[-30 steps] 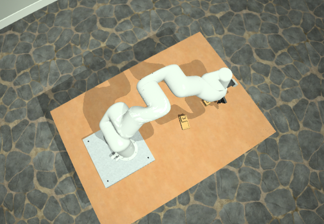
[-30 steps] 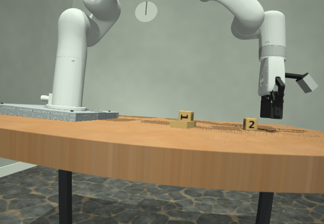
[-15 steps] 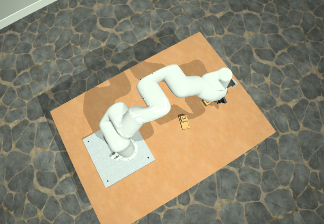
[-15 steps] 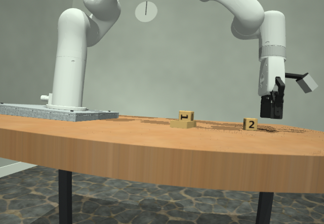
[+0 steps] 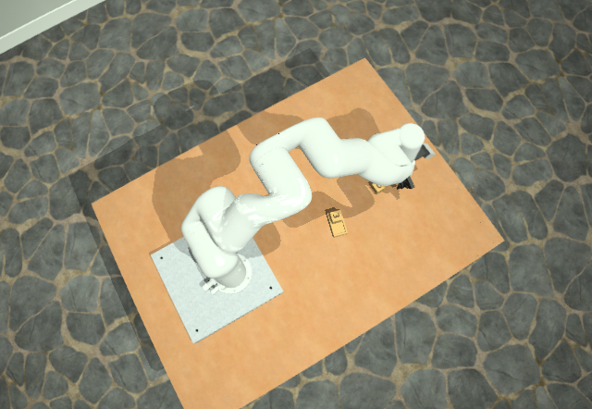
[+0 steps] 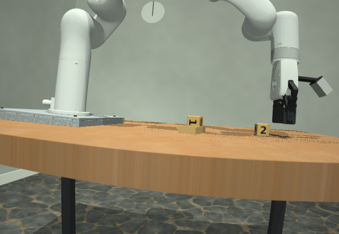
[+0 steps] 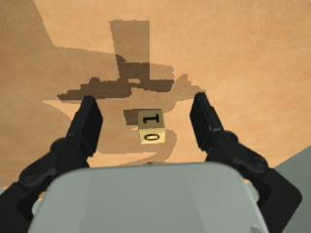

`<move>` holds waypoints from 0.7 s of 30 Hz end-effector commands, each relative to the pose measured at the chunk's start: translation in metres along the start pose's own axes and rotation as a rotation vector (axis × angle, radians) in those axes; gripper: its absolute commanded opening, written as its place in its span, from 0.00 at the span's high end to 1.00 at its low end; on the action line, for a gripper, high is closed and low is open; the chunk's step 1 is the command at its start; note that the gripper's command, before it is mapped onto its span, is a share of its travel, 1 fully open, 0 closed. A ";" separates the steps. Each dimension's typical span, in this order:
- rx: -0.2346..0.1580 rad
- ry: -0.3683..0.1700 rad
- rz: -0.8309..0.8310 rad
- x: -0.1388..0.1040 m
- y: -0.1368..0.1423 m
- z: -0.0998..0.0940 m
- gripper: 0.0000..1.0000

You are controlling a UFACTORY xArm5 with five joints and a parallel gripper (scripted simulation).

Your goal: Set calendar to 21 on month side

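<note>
Looks like pickup of the loose pale wooden number cube [image 5: 377, 187] [image 6: 261, 129] [image 7: 151, 127], right of the shallow wooden tray [image 5: 339, 229] [image 6: 191, 129]. Black two-finger gripper [image 5: 405, 182] [image 6: 284, 122] [image 7: 146, 105] open, empty. Next: line up, lower, grip.

One wooden table [image 6: 169, 168], dark-legged. One tray [image 6: 191, 129], pale wood, flat on the tabletop. One cube [image 6: 195, 120], in the tray, its numeral 1 lying sideways. One second cube [image 6: 261, 129], on the table well apart from the tray, showing an upright 2. One black gripper [image 6: 284, 122], pointing down near the second cube, above the tabletop. One white arm [image 6: 72, 62], on a grey base plate [image 6: 101, 120]. One round wall clock [image 6: 157, 11], pale, behind.
</note>
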State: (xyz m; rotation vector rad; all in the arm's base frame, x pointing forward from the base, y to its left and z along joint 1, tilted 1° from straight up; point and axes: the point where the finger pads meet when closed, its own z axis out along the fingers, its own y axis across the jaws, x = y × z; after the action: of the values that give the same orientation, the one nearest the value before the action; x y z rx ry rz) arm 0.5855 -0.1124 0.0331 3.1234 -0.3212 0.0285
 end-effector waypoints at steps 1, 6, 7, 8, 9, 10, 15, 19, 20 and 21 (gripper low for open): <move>0.000 0.005 0.000 0.002 0.000 -0.002 0.00; 0.000 0.005 0.000 0.002 0.000 -0.004 0.00; 0.000 0.005 0.000 0.002 0.000 -0.006 0.00; 0.000 0.005 0.000 0.002 0.000 -0.009 0.00; 0.000 0.005 0.000 0.001 0.000 -0.012 0.00; 0.000 0.005 0.000 0.001 0.000 -0.015 0.00; 0.000 0.005 0.000 0.001 0.000 -0.037 0.00; 0.000 0.005 0.000 0.001 0.000 -0.053 0.00; 0.000 0.005 0.000 0.001 0.000 -0.056 0.00; 0.000 0.005 0.000 0.001 0.000 -0.058 0.00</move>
State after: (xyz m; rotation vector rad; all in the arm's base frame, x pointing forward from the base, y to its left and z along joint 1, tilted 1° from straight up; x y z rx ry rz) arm 0.5854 -0.1125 0.0773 3.1231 -0.3212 0.0320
